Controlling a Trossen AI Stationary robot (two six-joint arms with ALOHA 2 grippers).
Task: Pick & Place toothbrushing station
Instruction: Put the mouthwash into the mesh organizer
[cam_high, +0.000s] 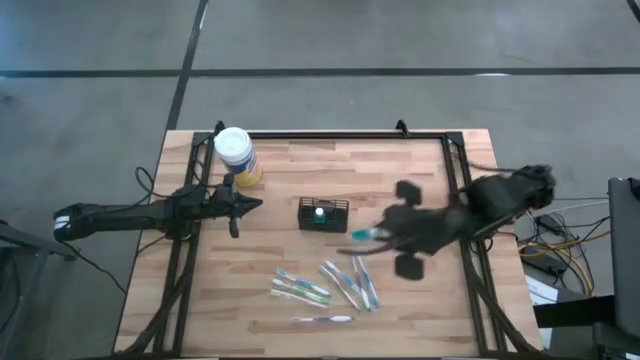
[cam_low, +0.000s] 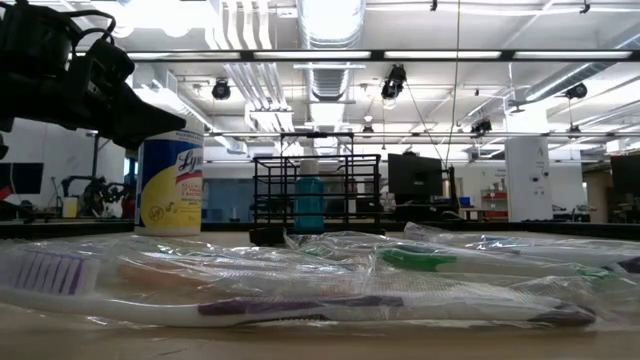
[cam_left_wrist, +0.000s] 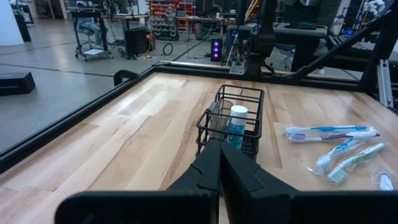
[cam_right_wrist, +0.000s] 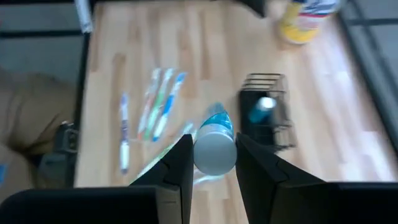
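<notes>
Black caddy (cam_high: 323, 214) mid-table, bare wood all round. Right gripper (cam_right_wrist: 211, 155) clamped on a blue white-capped tube (cam_right_wrist: 214, 146), just beside caddy. Left gripper (cam_high: 250, 204) shut, near yellow jar (cam_high: 237, 156).

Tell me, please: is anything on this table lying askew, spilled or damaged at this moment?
Nothing looks spilled or damaged. The black wire caddy stands upright with a blue tube inside, and the Lysol wipes canister is upright too. Only the wrapped toothbrushes lie scattered at mixed angles. The right gripper holds a white-capped blue tube above the table.
</notes>
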